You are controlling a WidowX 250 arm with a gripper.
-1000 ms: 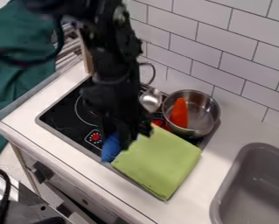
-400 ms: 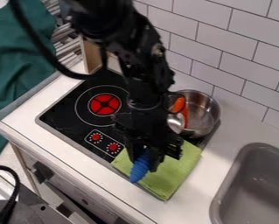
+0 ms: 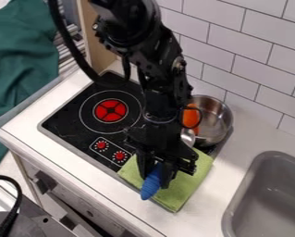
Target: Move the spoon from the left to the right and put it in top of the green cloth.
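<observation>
My gripper hangs over the green cloth, shut on the spoon. The blue handle of the spoon sticks out at the lower left of the gripper, above the cloth's left part. Its silver bowl shows on the other side of the arm, beside the pot. The spoon's middle is hidden behind the gripper. The cloth lies flat over the right front of the stove; whether the spoon touches it I cannot tell.
A metal pot with an orange item in it stands at the back right of the stove. A grey sink is at the right, a tiled wall behind.
The gripper has moved right and toward the counter's front edge with the spoon, from the cloth's left edge to over the cloth. Most of that shift came before the middle frame.
</observation>
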